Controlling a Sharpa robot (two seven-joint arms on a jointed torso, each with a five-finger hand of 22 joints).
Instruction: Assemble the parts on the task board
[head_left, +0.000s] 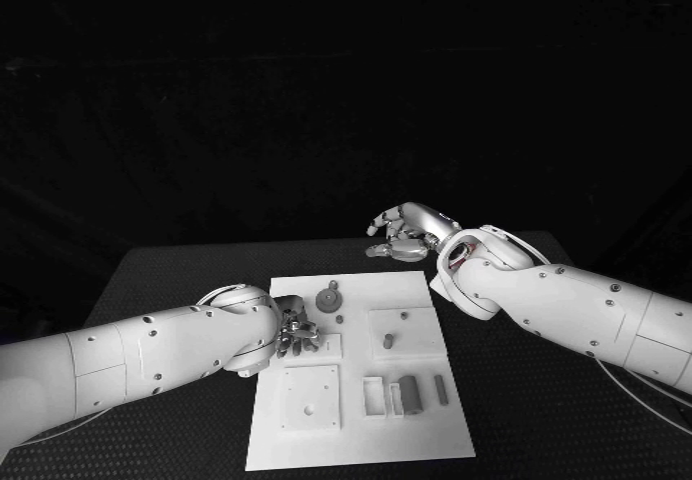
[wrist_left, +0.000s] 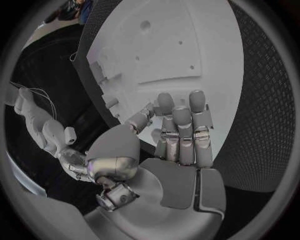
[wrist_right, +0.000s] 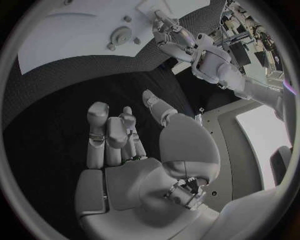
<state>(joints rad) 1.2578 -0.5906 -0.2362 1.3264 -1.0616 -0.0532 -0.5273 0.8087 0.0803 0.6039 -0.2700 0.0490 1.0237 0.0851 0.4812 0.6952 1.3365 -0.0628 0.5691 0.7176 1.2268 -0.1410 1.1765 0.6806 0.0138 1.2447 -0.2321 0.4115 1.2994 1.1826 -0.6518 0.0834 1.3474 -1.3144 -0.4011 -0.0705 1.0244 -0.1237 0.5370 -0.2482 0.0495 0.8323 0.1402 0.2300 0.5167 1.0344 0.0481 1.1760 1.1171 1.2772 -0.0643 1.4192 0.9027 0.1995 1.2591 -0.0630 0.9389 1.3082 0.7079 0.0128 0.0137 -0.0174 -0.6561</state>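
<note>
Task board (head_left: 433, 420): white rectangular plate, lower centre of head frame, long axis running from frame bottom up toward the far table edge, slightly tilted.

Nearest row on it: a square raised plate (head_left: 310, 397) w/ small holes at lower left; right of that, a shallow slotted tray (head_left: 378, 395) and two grey bar parts (head_left: 410, 392) lying side by side, long axes along the board's length.

Mid row: square block (head_left: 400, 331) w/ a short grey peg (head_left: 388, 341) standing upright in it, right of centre. Left of it, left hand (head_left: 296, 333) sits over the board's left side, fingers curled together, tips down at the board; can't tell if anything is pinched. In left wrist view the fingers (wrist_left: 181, 131) lie close together, bent, above the white plate.

Far row: round grey gear part (head_left: 329, 298) lying flat near the board's top left.

Beyond the board's far edge: right hand (head_left: 404, 232) above the black table (head_left: 188, 270), upper centre-right, fingers loosely curled, apart, holding nothing.
</note>
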